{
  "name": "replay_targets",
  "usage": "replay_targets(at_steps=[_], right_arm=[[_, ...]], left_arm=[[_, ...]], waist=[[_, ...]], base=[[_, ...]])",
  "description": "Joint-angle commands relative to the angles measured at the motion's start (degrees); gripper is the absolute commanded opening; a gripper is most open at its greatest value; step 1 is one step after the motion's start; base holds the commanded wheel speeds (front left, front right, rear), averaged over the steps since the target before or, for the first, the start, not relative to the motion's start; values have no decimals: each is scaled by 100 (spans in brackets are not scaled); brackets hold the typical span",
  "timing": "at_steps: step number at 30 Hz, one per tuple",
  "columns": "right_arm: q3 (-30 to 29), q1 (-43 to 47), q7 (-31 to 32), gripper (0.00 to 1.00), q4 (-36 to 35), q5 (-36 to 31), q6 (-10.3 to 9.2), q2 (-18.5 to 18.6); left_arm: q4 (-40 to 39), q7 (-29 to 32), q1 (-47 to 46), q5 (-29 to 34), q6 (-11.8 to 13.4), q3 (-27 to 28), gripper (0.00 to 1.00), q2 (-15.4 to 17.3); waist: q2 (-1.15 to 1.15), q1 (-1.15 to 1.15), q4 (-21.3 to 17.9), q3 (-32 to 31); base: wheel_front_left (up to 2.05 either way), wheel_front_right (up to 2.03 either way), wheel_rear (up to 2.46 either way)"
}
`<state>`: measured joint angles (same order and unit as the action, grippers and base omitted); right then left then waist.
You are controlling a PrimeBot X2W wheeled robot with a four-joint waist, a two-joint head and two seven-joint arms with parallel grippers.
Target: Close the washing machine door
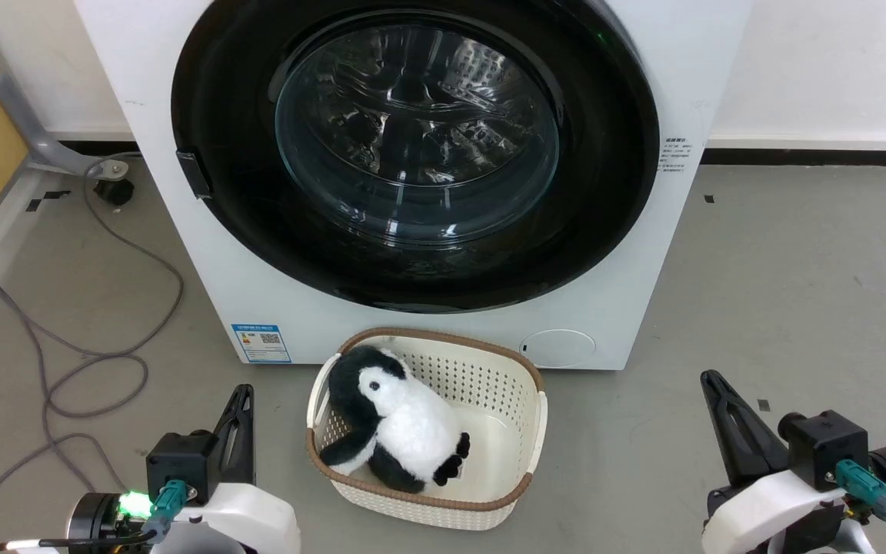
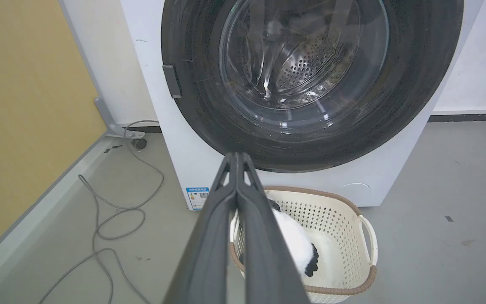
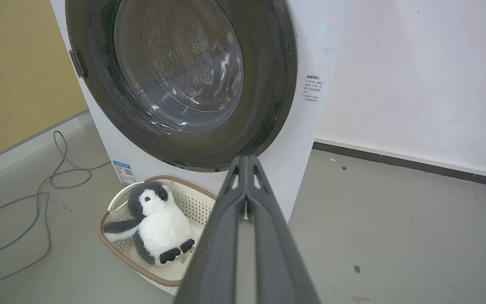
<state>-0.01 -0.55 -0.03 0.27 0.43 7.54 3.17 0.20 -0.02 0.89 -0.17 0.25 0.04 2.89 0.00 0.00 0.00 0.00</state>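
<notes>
Glossy black and round, the washing machine door (image 1: 416, 146) filled most of the front of a white washing machine (image 1: 204, 292) in the head view. It appeared to sit flush against the machine, though whether it was latched could not be told. Through its bulging glass window the steel drum was visible. On the grey floor (image 1: 781, 292), just in front of the machine, stood a cream plastic laundry basket (image 1: 539, 415) with a brown rim. A black and white penguin plush toy (image 1: 401, 419) lay inside it. A grey cable (image 1: 51, 369) looped across the floor to the left. The left gripper (image 1: 241, 400) was at the lower left and the right gripper (image 1: 712, 381) at the lower right. Both were well apart from the door and either side of the basket.

From the left wrist view, the left gripper (image 2: 236, 157) had its two dark fingers pressed together, pinching nothing. Its tips pointed toward the lower edge of the door, with the basket below them. A yellow wall (image 2: 23, 105) stood at the left.

From the right wrist view, the right gripper (image 3: 246, 159) likewise had its fingers pressed together and empty. Its tips pointed toward the lower right of the door. The penguin sat upright in the basket to the left of the fingers.
</notes>
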Motion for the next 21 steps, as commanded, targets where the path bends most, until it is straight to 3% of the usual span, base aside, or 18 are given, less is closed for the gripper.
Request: replay_targets(at_steps=[1, 21], right_arm=[[1, 55, 3, 0, -27, -43, -5, -29], [1, 55, 3, 0, -27, -43, -5, -29]], left_arm=[[-20, 2, -89, 17, -25, -4, 0, -2], [-20, 2, -89, 17, -25, -4, 0, -2]], waist=[[0, 0, 0, 0], [0, 0, 0, 0]], base=[[0, 0, 0], [0, 0, 0]])
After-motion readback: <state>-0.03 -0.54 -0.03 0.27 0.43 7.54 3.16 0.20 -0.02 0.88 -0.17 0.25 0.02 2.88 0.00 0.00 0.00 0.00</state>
